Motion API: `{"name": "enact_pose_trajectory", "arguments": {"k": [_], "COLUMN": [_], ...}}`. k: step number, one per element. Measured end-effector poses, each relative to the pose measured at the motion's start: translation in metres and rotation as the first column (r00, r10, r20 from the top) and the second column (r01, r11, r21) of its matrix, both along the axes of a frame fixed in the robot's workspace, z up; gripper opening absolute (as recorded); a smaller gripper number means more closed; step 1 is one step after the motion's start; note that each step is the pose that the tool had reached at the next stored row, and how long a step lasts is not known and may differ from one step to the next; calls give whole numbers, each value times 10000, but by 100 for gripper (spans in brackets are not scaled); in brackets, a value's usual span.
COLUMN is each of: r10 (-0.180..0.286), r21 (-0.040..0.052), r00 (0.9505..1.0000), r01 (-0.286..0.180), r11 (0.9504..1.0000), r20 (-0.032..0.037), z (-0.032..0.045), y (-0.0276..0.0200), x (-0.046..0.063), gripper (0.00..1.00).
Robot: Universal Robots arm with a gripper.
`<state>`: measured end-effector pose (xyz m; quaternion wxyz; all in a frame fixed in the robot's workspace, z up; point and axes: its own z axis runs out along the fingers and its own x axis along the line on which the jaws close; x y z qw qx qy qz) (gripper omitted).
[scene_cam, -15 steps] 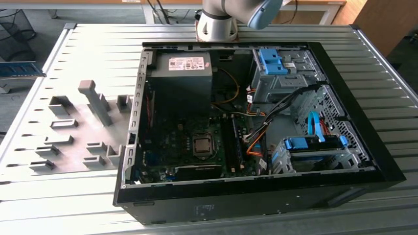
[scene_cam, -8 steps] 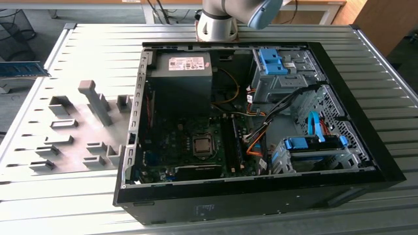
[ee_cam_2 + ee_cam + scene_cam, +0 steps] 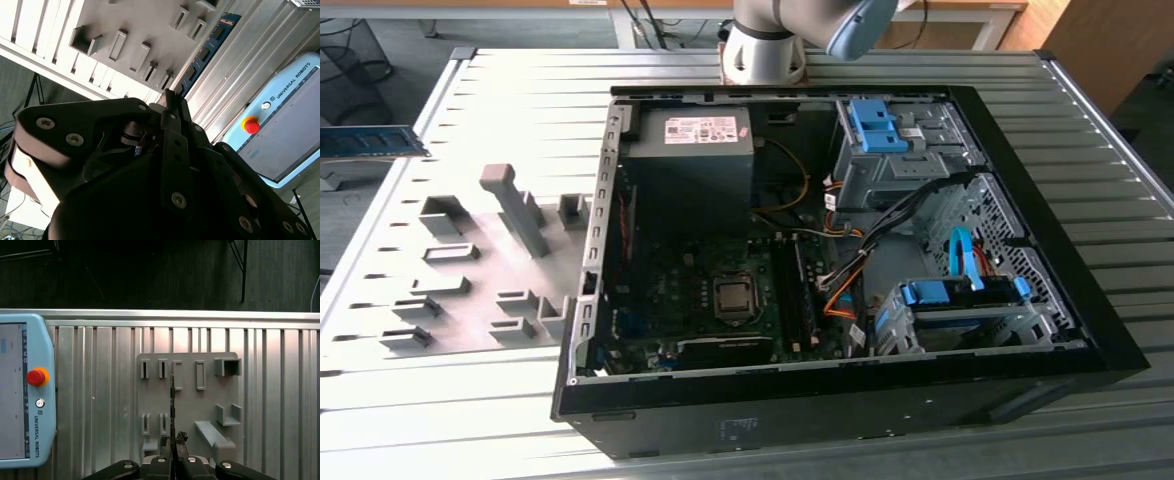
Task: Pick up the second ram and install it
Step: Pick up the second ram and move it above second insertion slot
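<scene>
My gripper (image 3: 173, 441) is shut on the second ram (image 3: 172, 400), a thin stick seen edge-on and pointing away from the fingers over the grey fixture plate (image 3: 190, 390). In the second wrist view the ram (image 3: 207, 50) shows its blue board and black chips, running out from the gripper (image 3: 170, 97). In the exterior view the ram (image 3: 374, 140) hangs level at the exterior view's left edge, above the table and well away from the open computer case (image 3: 827, 250). The black motherboard slots (image 3: 794, 290) lie inside the case, beside the processor socket.
Grey fixture blocks (image 3: 507, 205) stand on the plate to the exterior view's left of the case. A light blue pendant with a red button (image 3: 37, 376) lies on the ribbed metal table (image 3: 100, 415). Cables and blue drive brackets (image 3: 947, 290) crowd the case's right side in the exterior view.
</scene>
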<state>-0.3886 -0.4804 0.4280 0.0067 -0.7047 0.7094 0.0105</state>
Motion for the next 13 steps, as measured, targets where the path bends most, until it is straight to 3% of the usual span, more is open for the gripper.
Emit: {"name": "enact_pose_trajectory", "arguments": {"k": [13], "r10": [-1], "r21": [0], "r00": [10000], "r01": [1], "r11": [10000], "r20": [0], "z": [0], "y": [0], "x": [90], "gripper": [14]}}
